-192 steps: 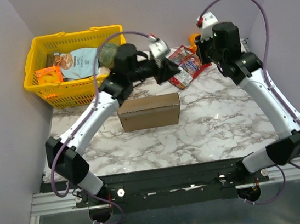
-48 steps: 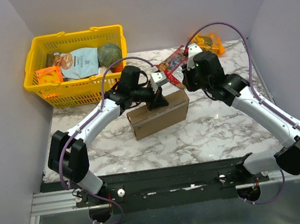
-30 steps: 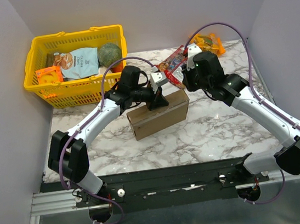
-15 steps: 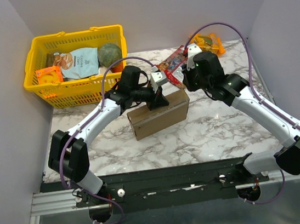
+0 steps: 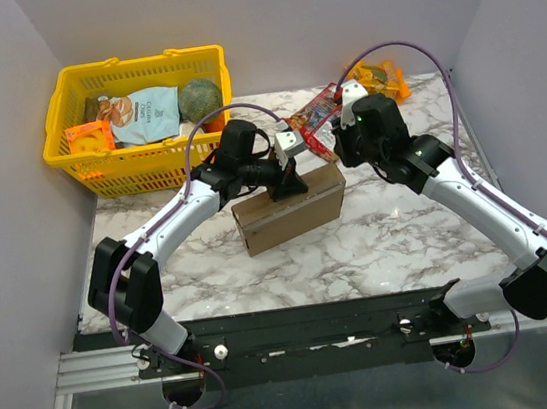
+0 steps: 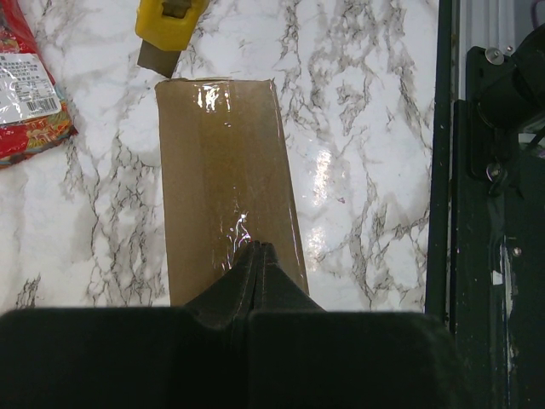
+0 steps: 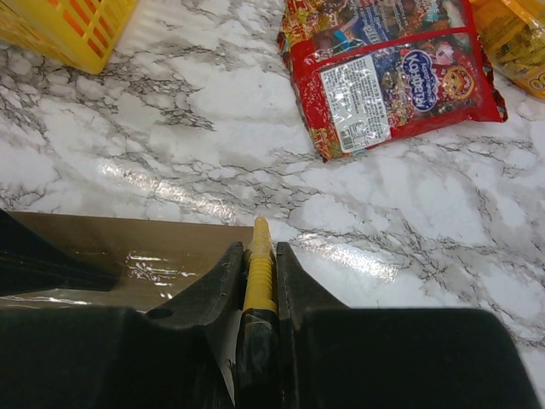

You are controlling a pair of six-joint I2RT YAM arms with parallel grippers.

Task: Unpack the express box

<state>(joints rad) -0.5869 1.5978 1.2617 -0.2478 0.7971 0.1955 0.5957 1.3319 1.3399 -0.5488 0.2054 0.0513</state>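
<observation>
The express box (image 5: 289,210) is a plain brown cardboard box with glossy tape along its top, lying slightly askew in the middle of the marble table. My left gripper (image 5: 287,184) is shut, its tips (image 6: 258,247) resting on the taped top (image 6: 221,170). My right gripper (image 5: 335,154) is shut on a yellow cutter (image 7: 260,256), whose tip sits at the box's far right end (image 7: 128,256). From the left wrist view, the cutter's yellow head (image 6: 170,21) shows just past the box's far edge.
A yellow plastic basket (image 5: 137,162) with snack bags and a green round item stands at the back left. A red snack pack (image 5: 314,110) (image 7: 392,77) lies just behind the box. An orange pack (image 5: 378,78) sits at the back right.
Since the earliest frame both arms have come down onto the box, which has turned slightly and shifted. Over the last second nothing has visibly moved.
</observation>
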